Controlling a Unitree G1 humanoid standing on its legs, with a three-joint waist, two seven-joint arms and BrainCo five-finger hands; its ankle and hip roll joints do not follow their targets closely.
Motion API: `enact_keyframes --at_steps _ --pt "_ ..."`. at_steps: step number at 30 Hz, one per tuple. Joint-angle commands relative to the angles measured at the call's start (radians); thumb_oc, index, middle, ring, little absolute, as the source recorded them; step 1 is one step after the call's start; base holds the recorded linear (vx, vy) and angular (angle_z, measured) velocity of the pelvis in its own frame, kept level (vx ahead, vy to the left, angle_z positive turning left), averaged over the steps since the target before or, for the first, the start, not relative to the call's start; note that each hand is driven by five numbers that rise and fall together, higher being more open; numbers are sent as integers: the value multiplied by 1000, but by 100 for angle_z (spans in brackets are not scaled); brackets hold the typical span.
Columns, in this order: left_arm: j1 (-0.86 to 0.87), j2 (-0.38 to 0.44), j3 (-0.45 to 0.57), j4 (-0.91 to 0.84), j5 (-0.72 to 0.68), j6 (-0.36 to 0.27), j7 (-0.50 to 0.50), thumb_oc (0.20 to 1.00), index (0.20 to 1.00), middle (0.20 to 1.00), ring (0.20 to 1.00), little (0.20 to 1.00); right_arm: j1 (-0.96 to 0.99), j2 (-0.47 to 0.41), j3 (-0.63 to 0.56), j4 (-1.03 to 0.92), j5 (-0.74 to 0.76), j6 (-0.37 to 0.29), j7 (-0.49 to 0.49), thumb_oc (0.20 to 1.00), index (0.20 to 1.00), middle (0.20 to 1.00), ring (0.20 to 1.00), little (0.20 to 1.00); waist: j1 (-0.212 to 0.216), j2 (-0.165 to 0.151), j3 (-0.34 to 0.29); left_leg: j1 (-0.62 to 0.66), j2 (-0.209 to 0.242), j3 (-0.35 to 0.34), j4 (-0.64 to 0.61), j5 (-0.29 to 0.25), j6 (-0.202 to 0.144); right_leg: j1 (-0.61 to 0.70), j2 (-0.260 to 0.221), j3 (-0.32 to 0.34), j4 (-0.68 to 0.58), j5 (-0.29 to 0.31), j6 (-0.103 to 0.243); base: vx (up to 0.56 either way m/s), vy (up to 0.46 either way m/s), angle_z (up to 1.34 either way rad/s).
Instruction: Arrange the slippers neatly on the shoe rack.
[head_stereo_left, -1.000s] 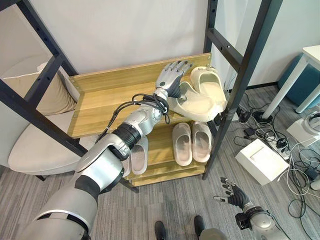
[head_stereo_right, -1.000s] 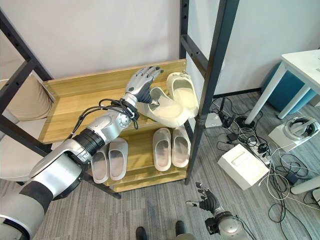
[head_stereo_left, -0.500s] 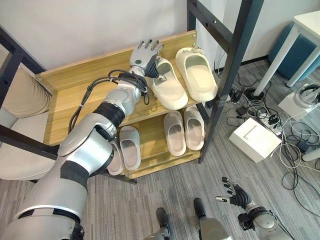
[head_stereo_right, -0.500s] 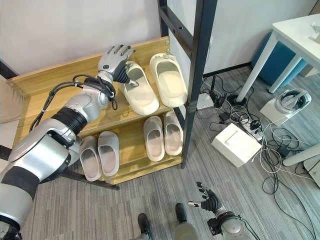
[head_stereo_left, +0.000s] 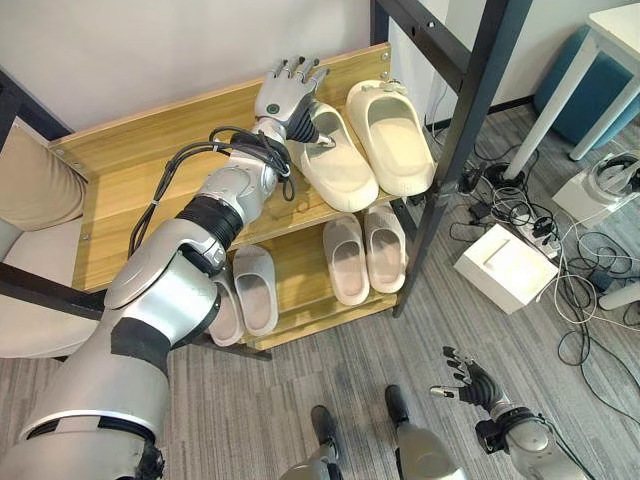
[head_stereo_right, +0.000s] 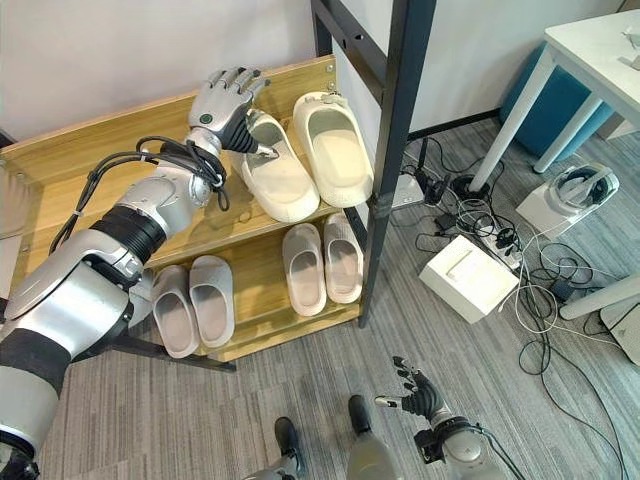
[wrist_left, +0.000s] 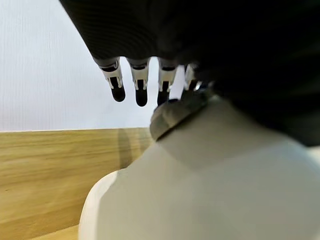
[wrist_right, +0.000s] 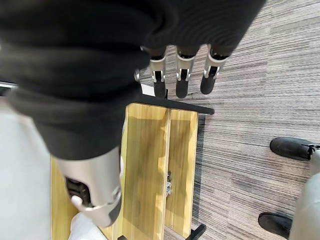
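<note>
On the rack's (head_stereo_left: 150, 185) top shelf two slippers lie side by side at its right end, the left slipper (head_stereo_left: 338, 165) just beside the right slipper (head_stereo_left: 394, 142), and the left robot hand (head_stereo_left: 284, 95) rests over the left one's back end. On the lower shelf a pair (head_stereo_left: 358, 255) lies below them at the right, and another pair (head_stereo_right: 190, 303) at the left. The right robot hand (head_stereo_left: 468, 385) hangs over the floor (head_stereo_left: 330, 365) before the rack, and right of the rack a box (head_stereo_left: 505, 280) sits on the floor.
</note>
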Motion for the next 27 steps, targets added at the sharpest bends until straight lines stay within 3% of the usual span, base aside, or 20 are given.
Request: enact_keyframes --at_steps 1,13,14,16,17,19,21,22,27 --pt "-55 19 66 22 -25 11 62 1000 1000 1000 1000 1000 6 -8 -1 -41 -7 -54 0 1000 1000 1000 1000 1000 0 -48 -10 115 38 20 1 -37 -60 33 -35 -43 11 -33 94 4 5 10" --pt "88 9 141 -268 55 -11 39 1000 1000 1000 1000 1000 5 35 15 4 -26 -40 -3 1000 1000 1000 1000 1000 58 -65 -49 134 25 -31 1 -39 -59 94 -41 -95 -2 -46 92 0 -6 17" --pt "163 -23 219 -317 -85 -62 28 1000 1000 1000 1000 1000 13 47 9 10 -31 -34 -3 1000 1000 1000 1000 1000 64 -72 -53 138 23 -35 1 -38 -59 103 -40 -100 -3 -47 90 18 -8 5" --pt "221 -46 284 -325 -246 -102 16 1000 1000 1000 1000 1000 23 58 4 15 -35 -29 -3 1000 1000 1000 1000 1000 66 -74 -56 144 22 -35 1 -37 -58 110 -40 -103 -5 -47 88 14 -1 4" --pt "284 -80 356 -325 -455 -152 2 1000 1000 1000 1000 1000 33 66 6 13 -35 -27 3 1000 1000 1000 1000 1000 66 -75 -60 151 25 -34 1 -38 -59 117 -41 -104 -5 -48 86 0 0 0" --pt "334 -112 399 -310 -579 -176 20 1000 1000 1000 1000 1000 36 78 13 15 -33 -29 3 1000 1000 1000 1000 1000 64 -77 -64 152 25 -34 1 -37 -59 118 -39 -104 -5 -48 84 0 0 0" --pt "407 -179 458 -299 -812 -224 12 1000 1000 1000 1000 1000 26 84 24 12 -28 -29 -7 1000 1000 1000 1000 1000 59 -83 -68 156 28 -28 1 -39 -58 119 -37 -102 -5 -48 82 4 -7 2" --pt "407 -179 459 -299 -812 -224 12 1000 1000 1000 1000 1000 26 83 24 12 -28 -29 -7 1000 1000 1000 1000 1000 60 -83 -68 156 29 -28 1 -39 -58 120 -37 -101 -5 -48 82 11 -5 4" --pt "423 -215 453 -235 -1071 -214 -97 1000 1000 1000 1000 1000 24 77 33 2 -30 -8 0 1000 1000 1000 1000 1000 52 -75 -72 160 31 -22 1 -39 -57 122 -34 -95 -5 -49 81 12 -2 -4"
